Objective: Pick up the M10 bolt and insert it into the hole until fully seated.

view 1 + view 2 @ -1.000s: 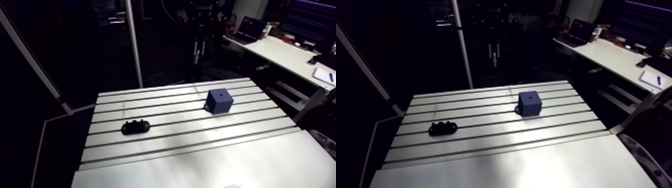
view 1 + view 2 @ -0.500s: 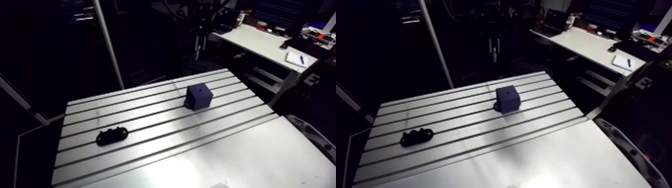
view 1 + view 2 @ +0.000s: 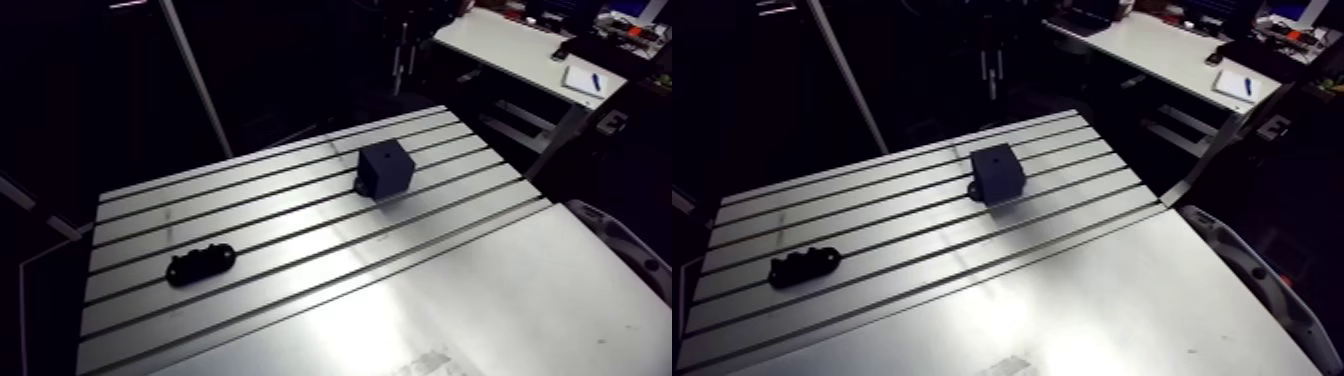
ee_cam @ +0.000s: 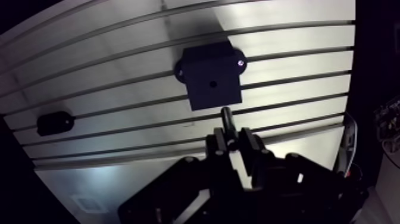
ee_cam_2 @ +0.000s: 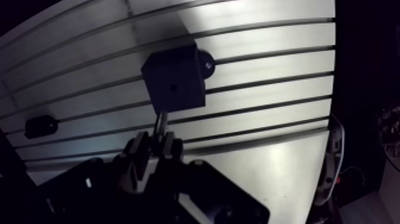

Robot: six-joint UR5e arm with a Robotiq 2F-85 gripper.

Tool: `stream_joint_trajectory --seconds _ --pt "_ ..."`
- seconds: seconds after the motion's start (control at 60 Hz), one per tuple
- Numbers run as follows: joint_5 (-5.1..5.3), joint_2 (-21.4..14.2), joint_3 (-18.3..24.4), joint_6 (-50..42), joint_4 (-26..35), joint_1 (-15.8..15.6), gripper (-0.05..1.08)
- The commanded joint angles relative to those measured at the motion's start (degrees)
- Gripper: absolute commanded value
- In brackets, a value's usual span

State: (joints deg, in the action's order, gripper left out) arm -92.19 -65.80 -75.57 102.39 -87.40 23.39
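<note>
- One M10 bolt (image 4: 226, 119): I hold it clamped between my two fingers (image 4: 219, 142). Its dark shank sticks straight out past my fingertips.
- In the wrist view the bolt's free end lines up with the near edge of the block, short of the hole. It is not yet inserted. How high it rides over the table I cannot tell.
- One gripper (image 4: 230, 139), mine: both fingers are closed tight on the bolt, with only the bolt's width between them.
- One hole (image 4: 212, 84): a small round opening in the middle of the block's top face, ahead of the bolt's end.
- One block (image 4: 210, 78): a dark blue cube standing upright on the slotted part of the table, ahead of my fingers. In the wrist view two small tabs show at its base, one at each far corner.
- One black fixture (image 3: 200, 265): a low, elongated piece lying flat on the slotted surface, well apart from the block and off to one side of me.
- One table (image 3: 300, 215): aluminium, with several long parallel slots running under both the block and the black fixture. I cannot count the slots surely.
- One smooth plate (image 3: 480, 300): a flat metal sheet beside the slotted part, on the side away from the block.
</note>
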Motion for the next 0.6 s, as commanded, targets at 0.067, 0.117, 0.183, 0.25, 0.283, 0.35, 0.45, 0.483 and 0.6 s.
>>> stream_joint_trajectory --seconds 0.067,0.117,0.183,0.25,0.283,0.35,0.45,0.483,0.6 --pt "-0.21 1.7 0.9 0.0 0.4 0.0 1.08" --pt "-0.22 1.9 0.6 0.0 0.4 -0.1 1.08" --pt "-0.14 1.9 0.2 0.0 0.4 -0.2 1.08" --pt "-0.14 1.9 -0.2 -0.1 0.4 -0.2 1.08" --pt "-0.14 1.9 -0.4 -0.1 0.4 -0.2 1.08" --pt "-0.31 1.8 -1.0 -0.1 0.2 -0.2 1.08" --pt "-0.31 1.9 -1.4 -0.2 -0.1 -0.2 1.08" --pt "-0.31 1.9 -1.7 -0.2 -0.2 -0.2 1.08" --pt "-0.41 1.9 -2.5 -0.4 -0.3 -0.2 1.08"
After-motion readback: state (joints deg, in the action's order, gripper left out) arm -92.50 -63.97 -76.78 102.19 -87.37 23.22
